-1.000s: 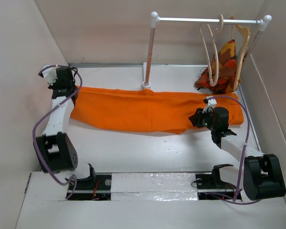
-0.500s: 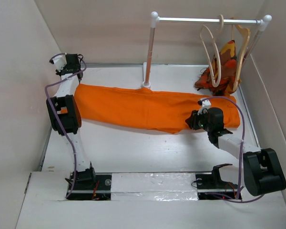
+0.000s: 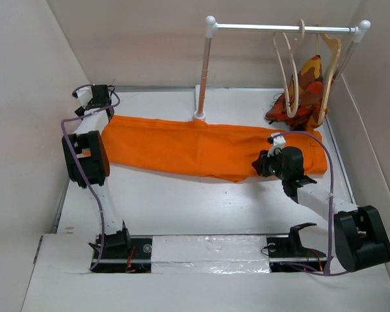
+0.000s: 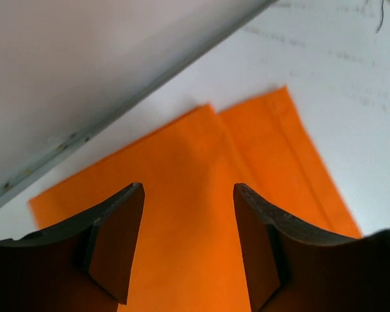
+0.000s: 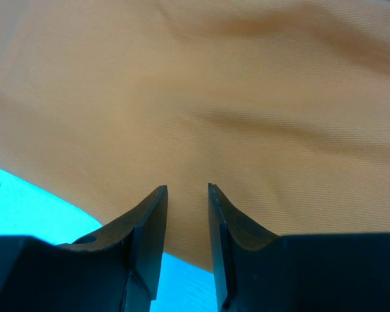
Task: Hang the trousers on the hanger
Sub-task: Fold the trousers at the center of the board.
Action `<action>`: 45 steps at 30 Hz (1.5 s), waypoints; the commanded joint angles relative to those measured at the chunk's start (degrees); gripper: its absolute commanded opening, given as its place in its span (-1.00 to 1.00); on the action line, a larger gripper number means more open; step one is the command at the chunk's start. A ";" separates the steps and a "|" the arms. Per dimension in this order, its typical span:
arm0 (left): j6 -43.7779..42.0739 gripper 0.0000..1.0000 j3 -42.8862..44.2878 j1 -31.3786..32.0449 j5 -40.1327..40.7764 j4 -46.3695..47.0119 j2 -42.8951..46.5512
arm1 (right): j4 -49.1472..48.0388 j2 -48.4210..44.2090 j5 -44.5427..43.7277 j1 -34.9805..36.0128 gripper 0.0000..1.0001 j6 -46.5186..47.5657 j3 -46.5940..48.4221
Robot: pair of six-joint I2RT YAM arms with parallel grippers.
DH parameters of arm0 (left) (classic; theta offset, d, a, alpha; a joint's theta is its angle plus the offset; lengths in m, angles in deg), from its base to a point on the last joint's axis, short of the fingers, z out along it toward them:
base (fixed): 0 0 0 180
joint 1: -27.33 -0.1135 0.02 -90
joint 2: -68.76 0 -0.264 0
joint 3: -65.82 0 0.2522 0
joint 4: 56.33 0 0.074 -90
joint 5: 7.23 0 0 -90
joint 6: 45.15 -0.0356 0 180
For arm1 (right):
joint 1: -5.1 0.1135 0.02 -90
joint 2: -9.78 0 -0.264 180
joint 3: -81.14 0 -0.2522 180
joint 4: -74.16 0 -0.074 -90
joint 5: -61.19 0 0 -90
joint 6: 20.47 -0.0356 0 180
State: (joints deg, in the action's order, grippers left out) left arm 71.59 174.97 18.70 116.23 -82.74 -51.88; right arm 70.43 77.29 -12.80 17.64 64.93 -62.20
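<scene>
The bright-orange trousers [image 3: 208,148] lie flat and stretched across the table, left to right. My left gripper [image 3: 99,99] hovers over their left end by the back-left wall. In the left wrist view its jaws [image 4: 187,188] stand wide open over the trousers [image 4: 201,214], with nothing between them. My right gripper [image 3: 261,164] sits at the trousers' near edge towards the right. Seen from the right wrist, that gripper [image 5: 186,188] is open by a narrow gap above the trousers [image 5: 201,97], not pinching them. The pale cream hanger [image 3: 289,71] hangs on the rail, apart from both grippers.
A white rail [image 3: 283,28] on a post [image 3: 203,71] stands at the back. A darker wooden hanger [image 3: 329,62] on it carries a patterned orange and brown garment [image 3: 304,94] at the back right. Walls close in the left and right sides.
The left arm has lowered its gripper, and its jaws have opened wide. The trousers' left end shifted slightly left. The right gripper crept left along the near edge.
</scene>
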 commanded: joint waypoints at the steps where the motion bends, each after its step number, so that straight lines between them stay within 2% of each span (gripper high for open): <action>1: 1.37 0.08 -9.76 0.36 -4.25 4.11 13.39 | -0.53 -2.90 -1.07 0.65 -0.44 1.26 2.15; 3: 4.44 -0.10 -17.21 0.36 -7.16 4.47 19.89 | 0.27 -4.56 -0.98 1.26 -0.69 1.44 1.98; 4: 5.16 -0.20 -19.96 0.36 -10.04 4.82 21.83 | 0.44 -5.27 -1.07 1.26 -1.00 1.35 1.89; 5: 5.86 -0.32 -22.25 0.36 -11.73 5.00 25.77 | 1.14 -6.15 -1.16 1.26 -1.00 1.44 1.54; 6: 6.56 -0.62 -26.88 -0.16 -13.05 5.00 27.81 | 1.58 -6.94 -1.16 1.26 -1.00 1.44 1.28; 7: 8.05 -0.74 -29.28 -1.21 -16.02 5.61 29.48 | 1.85 -8.95 -1.42 1.26 -1.00 1.52 1.19; 9: 9.90 -0.86 -33.50 -3.06 -19.55 5.96 33.53 | 2.90 -10.98 -1.95 1.26 -1.00 1.44 0.66; 10: 11.04 -0.86 -36.74 -4.46 -22.09 6.14 34.15 | 3.17 -11.86 -1.95 1.26 -1.00 1.44 0.66; 13: 12.01 -0.78 -40.02 -5.09 -22.12 5.79 34.16 | 4.05 -13.98 -2.21 1.26 -0.79 1.26 0.31; 16: 13.60 -0.56 -39.76 -5.09 -20.28 4.39 32.13 | 3.70 -13.63 -0.63 1.26 -0.70 1.17 0.13; 18: 15.35 -0.31 -40.20 -5.62 -18.17 3.95 31.17 | 3.52 -13.01 0.16 0.74 -0.54 1.26 0.31; 20: 16.23 -0.18 -42.39 -6.84 -18.16 5.61 30.73 | 3.52 -13.01 0.60 0.74 -0.36 1.26 0.31; 22: 17.73 -0.16 -43.79 -8.77 -19.99 6.66 30.29 | 3.35 -13.28 0.43 0.74 -0.21 1.26 0.05; 26: 19.05 -0.12 -44.42 -9.31 -20.44 7.90 28.36 | 2.91 -13.28 0.51 0.12 -0.19 1.09 -0.22; 30: 20.36 -0.12 -44.07 -9.31 -22.55 8.86 25.72 | 2.99 -12.31 -0.10 -1.19 -0.18 0.65 -0.39; 34: 22.56 -0.12 -43.89 -9.31 -23.26 10.53 23.87 | 3.43 -12.31 -2.74 -5.57 0.37 -1.28 -1.80; 35: 22.65 -0.12 -43.80 -9.31 -23.52 10.97 23.61 | 3.96 -12.22 -3.43 -6.90 0.61 -1.98 -2.06; 37: 22.56 -0.15 -43.54 -9.31 -24.13 11.85 23.43 | 4.49 -12.13 -3.44 -12.15 0.74 -4.09 -3.02; 41: 21.86 -0.31 -43.45 -9.31 -24.92 13.68 23.35 | 5.19 -13.27 1.99 -23.22 0.74 -8.14 -6.62; 42: 21.77 -0.47 -43.28 -9.31 -25.10 13.87 23.34 | 6.15 -15.36 2.01 -24.91 0.74 -9.10 -7.24; 45: 21.33 -0.75 -43.28 -9.31 -27.64 15.98 22.64 | 10.54 -19.68 -2.02 -29.75 0.73 -9.72 -9.53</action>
State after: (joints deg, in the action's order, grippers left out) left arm 93.14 131.08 9.28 91.53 -68.79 -28.40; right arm 78.21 61.35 -13.45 -9.09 57.61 -70.31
